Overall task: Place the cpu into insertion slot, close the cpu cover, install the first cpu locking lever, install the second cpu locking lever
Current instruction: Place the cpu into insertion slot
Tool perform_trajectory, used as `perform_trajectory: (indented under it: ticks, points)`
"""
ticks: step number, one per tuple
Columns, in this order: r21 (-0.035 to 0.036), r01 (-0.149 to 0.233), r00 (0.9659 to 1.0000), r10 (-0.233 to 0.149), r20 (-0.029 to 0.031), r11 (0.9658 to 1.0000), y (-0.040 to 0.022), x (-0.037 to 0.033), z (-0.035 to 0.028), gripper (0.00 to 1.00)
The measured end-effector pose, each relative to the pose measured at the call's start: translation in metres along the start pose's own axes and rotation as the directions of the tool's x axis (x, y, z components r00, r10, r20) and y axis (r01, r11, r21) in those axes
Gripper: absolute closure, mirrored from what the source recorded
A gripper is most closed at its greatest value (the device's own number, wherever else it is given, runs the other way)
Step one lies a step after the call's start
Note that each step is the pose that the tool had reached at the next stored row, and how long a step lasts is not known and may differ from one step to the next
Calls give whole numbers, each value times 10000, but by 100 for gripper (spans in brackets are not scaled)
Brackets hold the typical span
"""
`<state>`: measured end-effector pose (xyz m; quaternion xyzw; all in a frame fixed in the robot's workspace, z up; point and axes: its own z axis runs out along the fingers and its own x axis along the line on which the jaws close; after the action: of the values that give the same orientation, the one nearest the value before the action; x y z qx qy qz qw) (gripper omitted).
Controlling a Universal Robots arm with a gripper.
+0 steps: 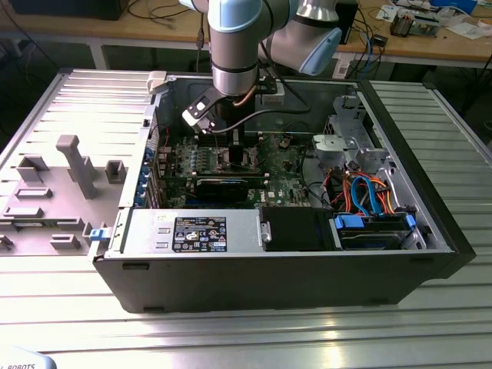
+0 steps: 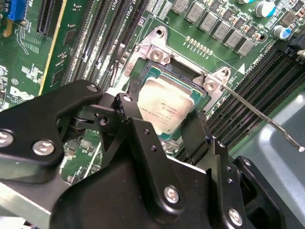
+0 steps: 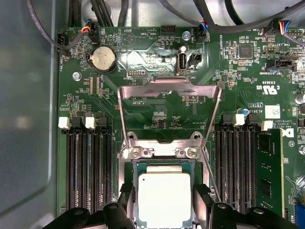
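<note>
Exterior view: the arm is reaching down into an open computer case sitting on a slatted metal table. The gripper is hanging low over the green motherboard.

Second wrist view: the chip is lying flat in the socket, silvery top up. The gripper is straddling it, and the black fingers are pressing against two opposite edges, so it is grasping the chip. A thin lever rod is running out from one socket corner over the memory slots.

First wrist view: the cover is standing open, swung back from the socket, leaving the chip uncovered. The gripper is clamping the chip at both sides. The lever rod is lying just beside the socket.
</note>
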<state>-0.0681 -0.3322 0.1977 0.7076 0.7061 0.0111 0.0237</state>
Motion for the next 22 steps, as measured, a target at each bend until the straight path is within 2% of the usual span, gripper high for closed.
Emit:
perform_trajectory:
  ticks: [11,15,17,22]
  points:
    - [3,-1,10000,1,0,10000,4,-1,-51,38]
    - [3,-1,10000,1,0,10000,26,-8,-44,38]
    - [4,-1,10000,1,1,10000,25,-29,-24,38]
    - [3,-2,10000,2,1,10000,25,-36,-19,38]
